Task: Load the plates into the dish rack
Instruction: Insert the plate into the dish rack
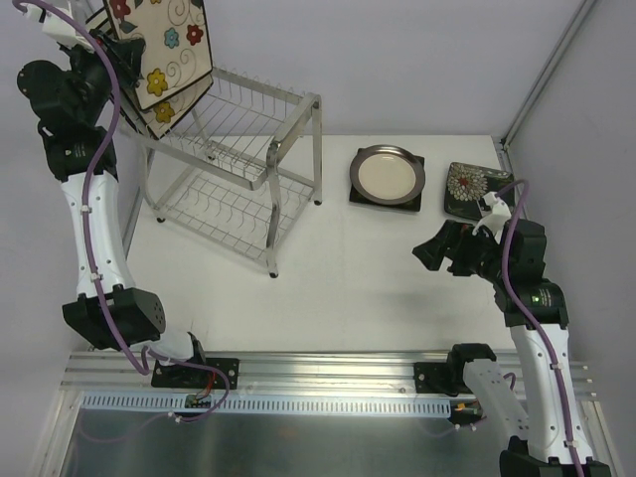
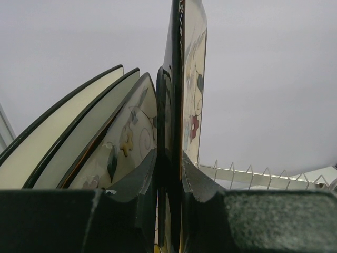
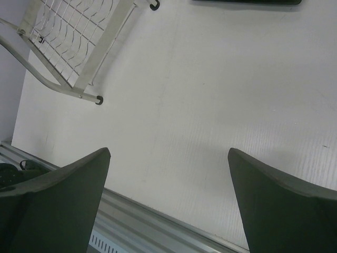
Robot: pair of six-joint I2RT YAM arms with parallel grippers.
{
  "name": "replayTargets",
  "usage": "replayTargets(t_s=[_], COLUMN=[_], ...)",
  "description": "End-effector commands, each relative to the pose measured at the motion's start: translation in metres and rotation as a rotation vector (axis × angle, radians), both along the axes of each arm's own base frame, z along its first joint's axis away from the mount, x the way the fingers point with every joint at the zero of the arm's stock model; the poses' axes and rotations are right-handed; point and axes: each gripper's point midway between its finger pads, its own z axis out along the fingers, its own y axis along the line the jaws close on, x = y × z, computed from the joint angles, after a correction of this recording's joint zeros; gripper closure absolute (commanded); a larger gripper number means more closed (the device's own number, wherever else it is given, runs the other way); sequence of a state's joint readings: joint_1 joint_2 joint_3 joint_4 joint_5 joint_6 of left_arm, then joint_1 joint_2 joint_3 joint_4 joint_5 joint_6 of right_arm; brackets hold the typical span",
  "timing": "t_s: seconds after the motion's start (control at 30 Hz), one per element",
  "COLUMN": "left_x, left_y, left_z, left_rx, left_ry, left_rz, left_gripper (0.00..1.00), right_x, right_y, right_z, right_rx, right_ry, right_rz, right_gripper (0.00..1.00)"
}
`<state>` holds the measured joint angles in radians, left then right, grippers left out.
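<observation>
My left gripper [image 1: 127, 48] is raised at the far left, shut on the edge of a cream square plate with coloured flowers [image 1: 169, 45], held above the top tier of the silver wire dish rack [image 1: 283, 139]. In the left wrist view the gripper [image 2: 169, 154] clamps that plate [image 2: 192, 79] edge-on. Beside it another flowered plate [image 2: 126, 138] and two white dark-rimmed plates [image 2: 58, 134] lean. A round cream grey-rimmed plate [image 1: 389, 173] lies on a dark square plate [image 1: 411, 202]. A dark square plate with white blooms [image 1: 471, 187] lies at the right. My right gripper [image 1: 431, 248] is open and empty.
The rack's lower tier [image 1: 224, 214] holds nothing that I can see. In the right wrist view the rack's corner and foot [image 3: 68, 42] show at upper left, over the white table [image 3: 210, 95]. A metal rail [image 1: 328, 363] runs along the near edge.
</observation>
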<state>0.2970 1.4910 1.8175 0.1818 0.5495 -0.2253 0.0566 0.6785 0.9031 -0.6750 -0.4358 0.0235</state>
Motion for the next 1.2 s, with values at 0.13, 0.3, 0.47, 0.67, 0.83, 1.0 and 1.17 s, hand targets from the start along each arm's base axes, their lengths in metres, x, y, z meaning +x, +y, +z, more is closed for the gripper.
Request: replayTargets(t_s=[0.13, 0.3, 0.47, 0.67, 0.83, 1.0, 1.17], left_x=[-0.033, -0.030, -0.024, -0.019, -0.016, -0.015, -0.015], left_y=[-0.004, -0.002, -0.002, -0.002, -0.002, -0.003, -0.004], left_z=[0.075, 0.067, 0.057, 0.047, 0.038, 0.030, 0.022], left_rx=[0.086, 0.095, 0.109, 0.127, 0.136, 0.148, 0.161], left_ry=[-0.306, -0.297, -0.281, -0.269, -0.253, -0.239, -0.228], left_rz=[0.015, 0.022, 0.020, 0.016, 0.014, 0.008, -0.001], left_gripper=[1.00, 1.00, 1.00, 1.00, 1.00, 1.00, 1.00], right_x=[0.007, 0.008, 0.010, 0.009, 0.009, 0.010, 0.009], right_y=[0.005, 0.005, 0.006, 0.006, 0.007, 0.007, 0.007], right_z=[0.011, 0.011, 0.009, 0.008, 0.004, 0.004, 0.003], right_rx=[0.002, 0.003, 0.006, 0.006, 0.010, 0.010, 0.010], right_ry=[-0.060, -0.059, -0.060, -0.059, -0.052, -0.054, -0.053], right_rz=[0.034, 0.035, 0.040, 0.040, 0.046, 0.047, 0.047], right_gripper=[0.00, 0.00, 0.00, 0.00, 0.00, 0.00, 0.01])
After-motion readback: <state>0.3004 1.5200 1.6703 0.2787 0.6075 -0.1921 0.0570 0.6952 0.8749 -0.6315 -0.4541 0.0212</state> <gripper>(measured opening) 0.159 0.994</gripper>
